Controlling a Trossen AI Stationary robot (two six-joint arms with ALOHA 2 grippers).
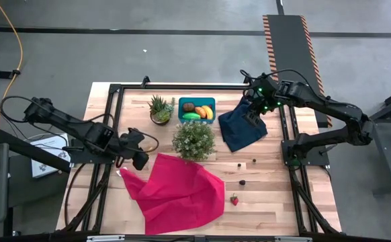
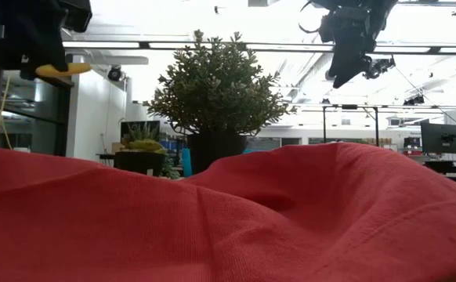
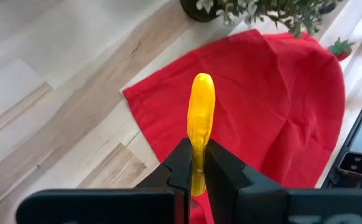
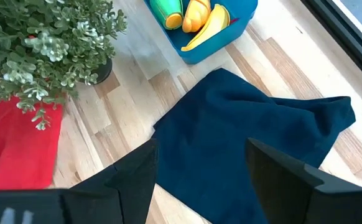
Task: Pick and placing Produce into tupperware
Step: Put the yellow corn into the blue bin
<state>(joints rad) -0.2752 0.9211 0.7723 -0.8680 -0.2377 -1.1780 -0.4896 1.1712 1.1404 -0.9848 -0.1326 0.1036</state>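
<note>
1. High view: the left hand [image 1: 139,156] is seen raised at the upper left corner of the red cloth [image 1: 179,191], well apart from the teal tupperware [image 1: 197,101] at the far side of the tabletop [image 1: 276,195]. The bushy plant [image 1: 194,139] stands between them, so a straight carry is judged likely to brush its leaves. The tub already holds a brown oval, a green piece, orange pieces and a banana, so little room is left and a careless drop could bounce out. A strawberry [image 1: 234,199] and tiny dark bits [image 1: 242,182] are left lying loose on the bare wood.

2. Low view: a yellow banana [image 2: 63,70] is seen hanging high under the dark left hand, above the red cloth. A fall from there would be cushioned but could roll into a fold.

3. Left wrist view: the banana [image 3: 200,121] is clenched near its lower end only by the left fingers [image 3: 180,163], most of its length standing free. A swing or a slip in the grip is judged the main risk.

4. Right wrist view: the right hand [image 4: 201,163] is held spread and empty over the navy cloth [image 4: 249,143], just beside the tupperware [image 4: 209,46]. A collision of the arms is judged possible when the left one comes to the tub.
</note>
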